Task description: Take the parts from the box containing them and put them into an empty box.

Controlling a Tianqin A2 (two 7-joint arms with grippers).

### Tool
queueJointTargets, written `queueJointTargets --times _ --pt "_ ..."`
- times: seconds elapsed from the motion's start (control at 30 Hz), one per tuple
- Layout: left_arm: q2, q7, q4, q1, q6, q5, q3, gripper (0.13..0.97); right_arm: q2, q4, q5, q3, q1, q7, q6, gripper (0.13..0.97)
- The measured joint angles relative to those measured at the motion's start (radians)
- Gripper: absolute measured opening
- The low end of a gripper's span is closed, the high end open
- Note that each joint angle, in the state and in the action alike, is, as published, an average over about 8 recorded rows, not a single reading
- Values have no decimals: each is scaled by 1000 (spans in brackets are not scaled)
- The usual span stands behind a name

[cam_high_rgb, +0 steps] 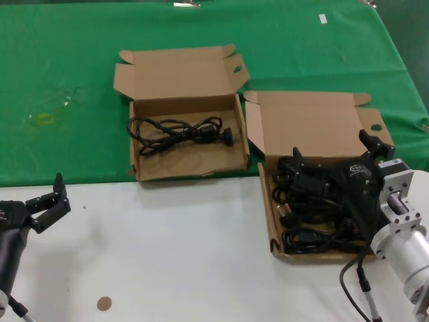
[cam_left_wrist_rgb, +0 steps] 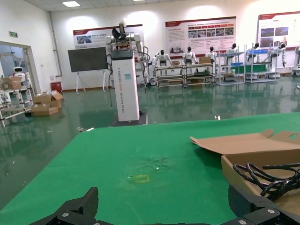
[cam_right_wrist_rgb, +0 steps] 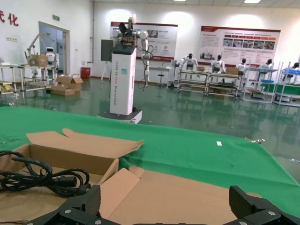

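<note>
**Q:** What sits on the desk?

**A:** I see two brown cardboard boxes, lids folded back, straddling the line where the green cloth (cam_high_rgb: 201, 27) meets the bare white front part of the desk (cam_high_rgb: 167, 248). The smaller box (cam_high_rgb: 231, 161) lies near the middle of the desk and holds one coiled black power cord (cam_high_rgb: 175, 133) on its floor. The larger box (cam_high_rgb: 255, 134) stands just beside it, toward the right edge, and is packed with a pile of black cords (cam_high_rgb: 305, 208).

**Q:** Where are my arms?

**A:** My right gripper (cam_high_rgb: 335, 154) hangs over the larger box, near the desk's front right corner. Its fingers are spread wide, one tip above the cord pile, the other near the box's right wall, and they pinch nothing. My left gripper (cam_high_rgb: 55, 194) waits at the front left corner, above the white surface, well apart from both boxes. Its claw is also spread and empty.
</note>
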Motion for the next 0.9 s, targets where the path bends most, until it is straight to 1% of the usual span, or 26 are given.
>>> queueJointTargets --times 0.9 --pt "0 0 0 0 0 0 0 966 0 0 0 0 0 0 0 966"
